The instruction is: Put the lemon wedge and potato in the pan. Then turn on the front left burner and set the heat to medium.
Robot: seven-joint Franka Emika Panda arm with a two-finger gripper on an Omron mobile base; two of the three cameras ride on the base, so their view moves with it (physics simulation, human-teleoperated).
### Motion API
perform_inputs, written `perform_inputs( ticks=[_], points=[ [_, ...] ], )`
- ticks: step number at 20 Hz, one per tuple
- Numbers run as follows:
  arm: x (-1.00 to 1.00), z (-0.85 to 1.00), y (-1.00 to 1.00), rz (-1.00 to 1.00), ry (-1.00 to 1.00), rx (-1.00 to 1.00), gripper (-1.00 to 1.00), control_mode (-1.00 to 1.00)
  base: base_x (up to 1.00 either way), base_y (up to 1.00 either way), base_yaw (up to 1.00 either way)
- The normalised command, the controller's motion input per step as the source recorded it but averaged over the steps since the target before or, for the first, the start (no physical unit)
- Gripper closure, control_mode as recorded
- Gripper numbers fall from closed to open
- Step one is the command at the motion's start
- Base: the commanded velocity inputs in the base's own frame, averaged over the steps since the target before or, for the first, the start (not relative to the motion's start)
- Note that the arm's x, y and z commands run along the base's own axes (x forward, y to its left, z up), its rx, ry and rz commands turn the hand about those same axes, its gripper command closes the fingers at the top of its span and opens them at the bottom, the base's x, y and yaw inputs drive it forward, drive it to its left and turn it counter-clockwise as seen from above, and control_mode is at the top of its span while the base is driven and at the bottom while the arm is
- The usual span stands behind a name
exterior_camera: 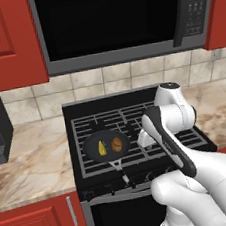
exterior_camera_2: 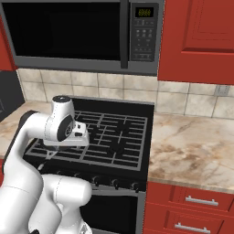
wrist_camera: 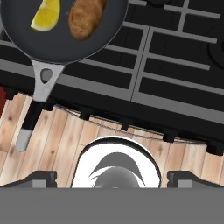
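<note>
The white two-finger gripper (wrist_camera: 112,176) hangs wide open and empty over the stove's near edge. The tiny yellow lemon wedge (exterior_camera: 102,147) and brown oval potato (exterior_camera: 117,144) lie in the round dark skillet (exterior_camera: 108,155) on the black cast-iron front left burner (exterior_camera: 90,132), left of the hand; the small dark knobs (wrist_camera: 125,126) sit nearer, below.

Glossy white rounded arm (exterior_camera: 194,175), dark joint bands, black strip along forearm, grey-capped joint
</note>
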Motion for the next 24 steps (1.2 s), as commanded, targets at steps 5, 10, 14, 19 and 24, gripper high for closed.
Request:
perform_inputs(
  ticks=[5, 10, 14, 19, 24],
  points=[
    [0.00, 0.00, 0.00, 0.00, 0.00, 0.00, -1.00, -1.00, 0.00, 0.00, 0.00],
    [0.00, 0.00, 0.00, 0.00, 0.00, 0.00, -1.00, -1.00, 0.00, 0.00, 0.00],
    [0.00, 0.00, 0.00, 0.00, 0.00, 0.00, -1.00, -1.00, 0.00, 0.00, 0.00],
    [0.00, 0.00, 0.00, 0.00, 0.00, 0.00, -1.00, -1.00, 0.00, 0.00, 0.00],
    [0.01, 0.00, -0.02, -0.03, 0.02, 0.00, -1.00, -1.00, 0.00, 0.00, 0.00]
  ],
)
